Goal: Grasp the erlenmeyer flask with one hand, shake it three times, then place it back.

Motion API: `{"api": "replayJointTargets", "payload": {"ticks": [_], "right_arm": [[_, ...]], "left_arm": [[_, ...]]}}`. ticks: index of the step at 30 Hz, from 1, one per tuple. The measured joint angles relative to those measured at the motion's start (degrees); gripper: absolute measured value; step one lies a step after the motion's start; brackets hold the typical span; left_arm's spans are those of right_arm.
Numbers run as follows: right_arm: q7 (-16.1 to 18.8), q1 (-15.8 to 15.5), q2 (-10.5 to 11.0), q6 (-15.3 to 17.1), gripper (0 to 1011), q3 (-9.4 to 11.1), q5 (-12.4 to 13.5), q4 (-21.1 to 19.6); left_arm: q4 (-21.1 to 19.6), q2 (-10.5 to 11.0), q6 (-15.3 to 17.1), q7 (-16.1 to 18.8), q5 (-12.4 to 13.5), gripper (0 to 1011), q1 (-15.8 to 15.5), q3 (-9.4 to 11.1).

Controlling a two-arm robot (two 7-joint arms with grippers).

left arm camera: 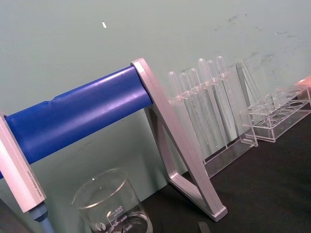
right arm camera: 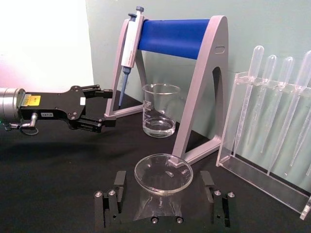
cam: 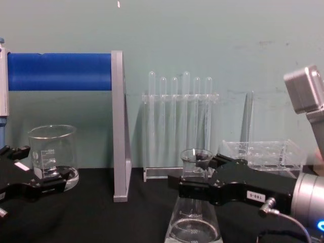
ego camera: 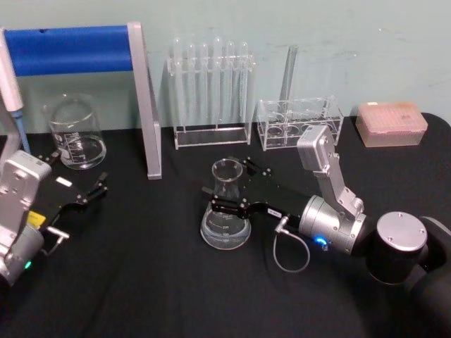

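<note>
Right tool [ego camera: 237,187] sits at the centre of the black surface [ego camera: 141,267], jaws spread and straddling the neck of the erlenmeyer flask [ego camera: 225,224]. The right wrist view shows a gap on each side, so no pinch. Flask stands upright on the surface in front of the test tube rack [ego camera: 210,91]. Left tool [right arm camera: 103,108] is idle near the beaker [ego camera: 74,134], jaws spread too.

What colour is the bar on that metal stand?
The bar is bright blue, clearest in the right wrist view.
</note>
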Motion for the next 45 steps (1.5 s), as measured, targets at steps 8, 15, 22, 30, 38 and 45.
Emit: {"api": "replayJointTargets", "payload": {"ticks": [8,15,22,30,38,45], "right_arm": [[0.0,0.0,0.0,0.0,775,0.1,0.1,0.0],[0.0,-0.1,0.0,0.0,562,0.1,0.1,-0.1],[0.0,-0.1,0.0,0.0,450,0.1,0.1,-0.1],[0.0,-0.1,0.0,0.0,450,0.1,0.1,-0.1],[0.5,-0.1,-0.1,0.5,450,0.2,1.0,-0.4],[-0.1,-0.3,0.4,2.6,450,0.6,1.8,-3.8]], "left_arm": [[0.0,0.0,0.0,0.0,0.0,1001,0.0,0.0],[0.0,0.0,0.0,0.0,0.0,1001,0.0,0.0],[0.0,0.0,0.0,0.0,0.0,1001,0.0,0.0],[0.0,0.0,0.0,0.0,0.0,1001,0.0,0.0],[0.0,0.0,0.0,0.0,0.0,1001,0.0,0.0],[0.0,0.0,0.0,0.0,0.0,1001,0.0,0.0]]}}
